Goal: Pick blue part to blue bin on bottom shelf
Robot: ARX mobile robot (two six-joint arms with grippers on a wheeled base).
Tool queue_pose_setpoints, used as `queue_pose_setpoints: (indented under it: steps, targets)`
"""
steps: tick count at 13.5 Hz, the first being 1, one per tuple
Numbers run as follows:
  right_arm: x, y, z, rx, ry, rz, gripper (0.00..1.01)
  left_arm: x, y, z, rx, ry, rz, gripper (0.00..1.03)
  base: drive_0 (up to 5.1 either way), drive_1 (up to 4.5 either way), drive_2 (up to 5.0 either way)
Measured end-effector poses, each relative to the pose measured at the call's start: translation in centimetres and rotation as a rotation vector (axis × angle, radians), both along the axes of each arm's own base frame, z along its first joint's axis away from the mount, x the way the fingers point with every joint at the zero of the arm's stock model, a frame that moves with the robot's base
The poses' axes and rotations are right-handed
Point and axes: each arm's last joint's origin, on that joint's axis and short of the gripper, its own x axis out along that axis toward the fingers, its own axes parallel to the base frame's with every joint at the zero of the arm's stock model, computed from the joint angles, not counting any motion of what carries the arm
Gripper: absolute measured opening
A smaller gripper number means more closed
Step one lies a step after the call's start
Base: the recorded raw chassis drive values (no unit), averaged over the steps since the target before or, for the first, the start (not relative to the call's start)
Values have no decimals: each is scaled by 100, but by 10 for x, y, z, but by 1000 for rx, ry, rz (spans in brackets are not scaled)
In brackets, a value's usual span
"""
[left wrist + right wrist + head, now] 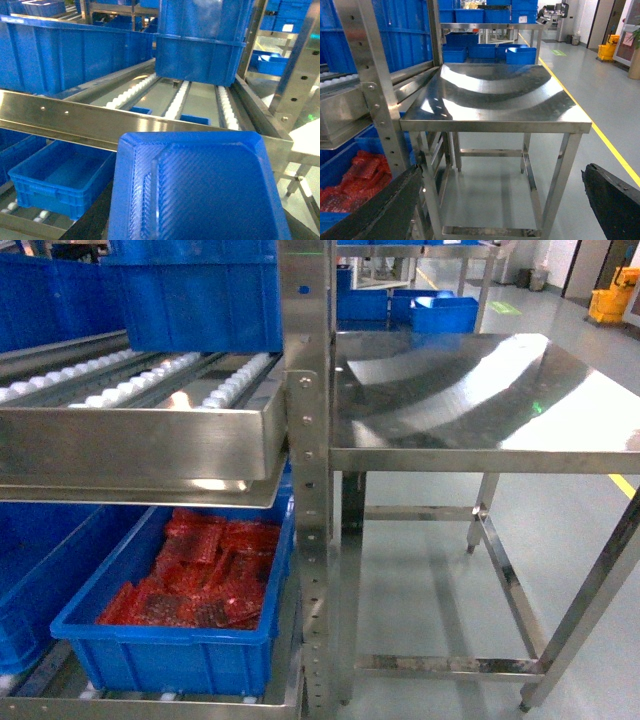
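Left gripper: fingers partly hidden beneath a blue part (200,190) that fills the left wrist view's foreground; the part is gripped. Right gripper (505,200): jaws spread wide apart, nothing between them, facing the steel table (495,95). Bottom shelf (150,705) carries a blue bin (170,650) holding red parts (205,570).
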Motion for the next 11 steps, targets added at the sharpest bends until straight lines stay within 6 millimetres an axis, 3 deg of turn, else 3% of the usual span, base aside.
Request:
queue_pose_setpoints:
  steps: [11]
  targets:
    - [0,0,0,0,2,0,98,0,0,0,-1,-2,-1,43,-505,240,240]
